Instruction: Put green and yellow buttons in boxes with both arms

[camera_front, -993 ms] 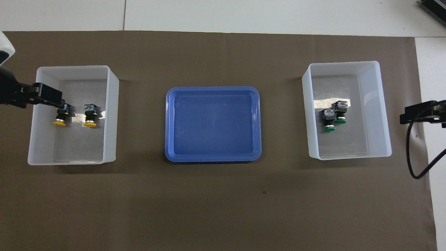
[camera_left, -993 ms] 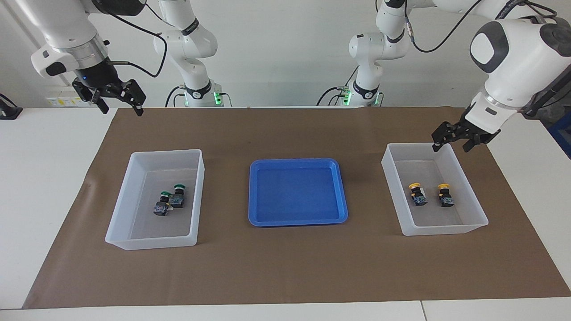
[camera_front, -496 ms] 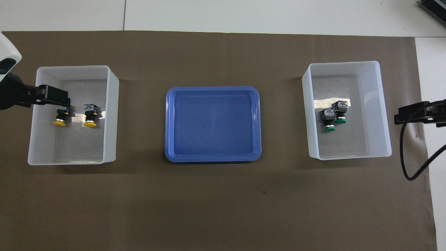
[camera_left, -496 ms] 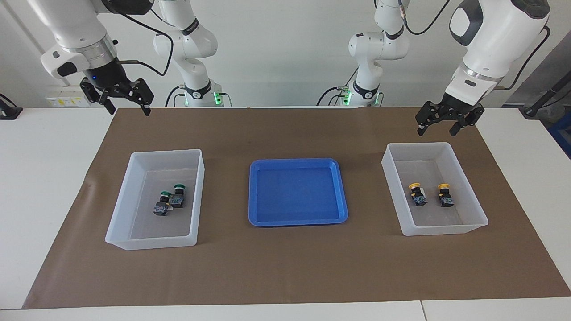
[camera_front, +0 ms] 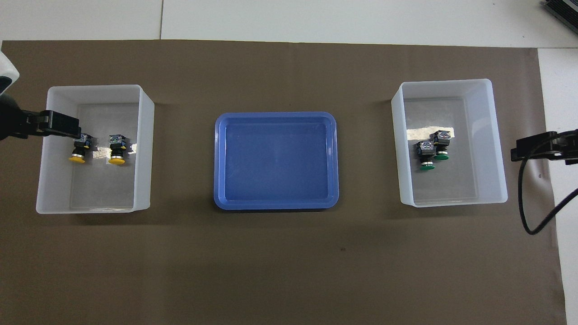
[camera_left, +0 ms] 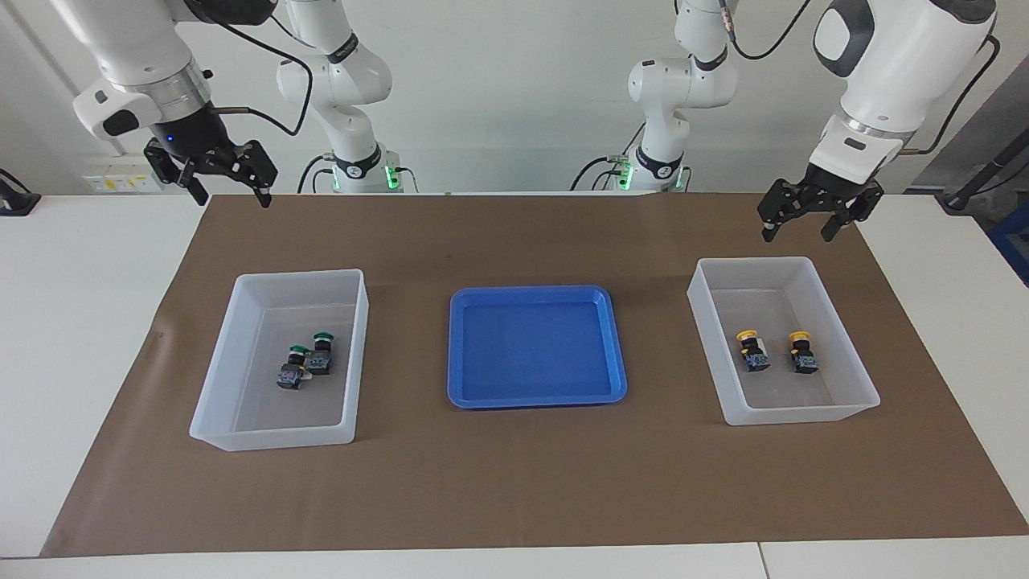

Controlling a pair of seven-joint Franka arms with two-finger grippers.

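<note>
Looks sorted: both green buttons [camera_left: 306, 363] sit in one box [camera_left: 241, 338], yellow buttons [camera_left: 776, 351] in the other box [camera_left: 844, 354]. Left tool [camera_left: 797, 221] and right tool [camera_left: 223, 182] hang spread, empty. I'd just park them high, clear of rims.

We see a white worktop [camera_left: 88, 322] made of several panels, with thin seams showing between them along the edge farthest from the robots. A large sheet of brown paper [camera_left: 530, 474] covers most of its surface, lying flat with a faint crease toward the right arm's end. Past the worktop, a plain pale wall [camera_left: 514, 104] fills the background, evenly and softly lit, with no hard shadows. A strip of white wall sockets with yellow labels [camera_left: 120, 183] runs low along it. A dark object [camera_left: 16, 201] rests at the worktop's edge by the sockets. Blue and dark equipment [camera_left: 1014, 241] stands just off the left arm's end.
</note>
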